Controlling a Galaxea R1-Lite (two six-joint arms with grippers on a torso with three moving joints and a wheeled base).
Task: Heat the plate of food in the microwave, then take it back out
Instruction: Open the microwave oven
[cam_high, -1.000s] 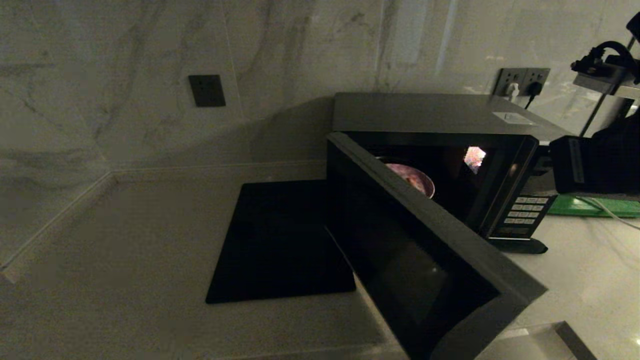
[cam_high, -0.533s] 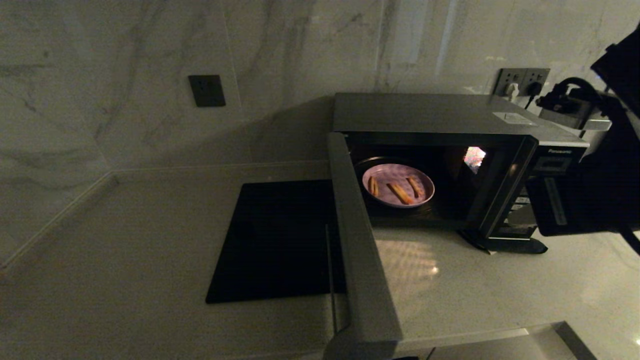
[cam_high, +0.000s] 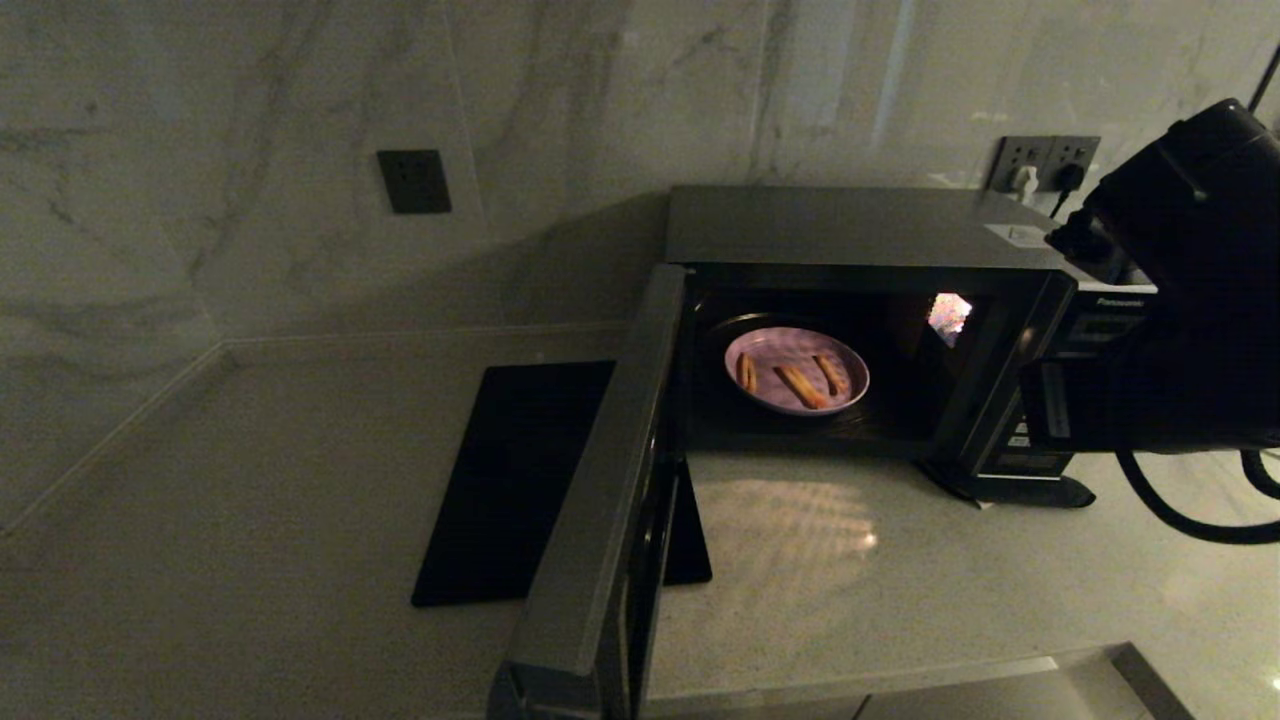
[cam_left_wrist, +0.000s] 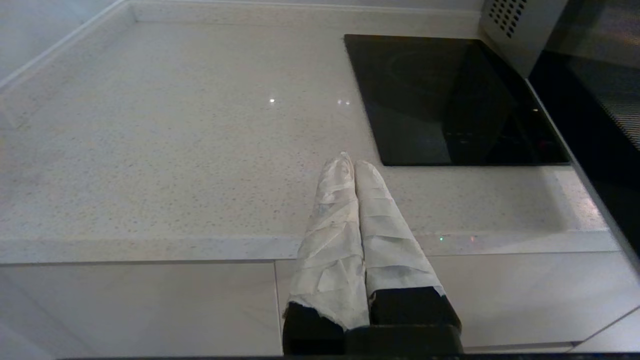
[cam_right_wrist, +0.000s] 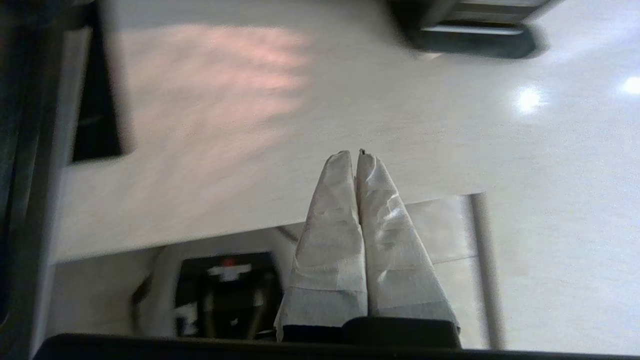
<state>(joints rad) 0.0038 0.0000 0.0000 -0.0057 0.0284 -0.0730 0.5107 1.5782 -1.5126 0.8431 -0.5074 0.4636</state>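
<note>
Since a second ago the microwave (cam_high: 870, 330) door (cam_high: 600, 520) has swung way further open, from hanging across the front of the cavity to sticking out toward the bench (cam_high: 300, 480) edge, past the front of the cooktop slab (cam_high: 520, 470). Right arm (cam_high: 1180, 330) also came in and now covers the keypad side.

Head view is the only one showing the plate of food (cam_high: 797, 370): it's sitting inside the lit cavity with 3 orange-tan sticks on it, nothing touching it.

Right wrist view shows the right pincer (cam_right_wrist: 356, 155) with its 2 taped fingers pressed together, holding nothing, hovering over bare bench in front of the microwave, with the door edge off to one side.

Left wrist view has the left pincer (cam_left_wrist: 350, 162) also pressed together and empty, parked by the front bench edge, near the slab's corner (cam_left_wrist: 450, 100).

Room-wise, the bench in front of the cavity is open between the door and the right arm. Wall sockets (cam_high: 1045, 160) sit behind the microwave.
</note>
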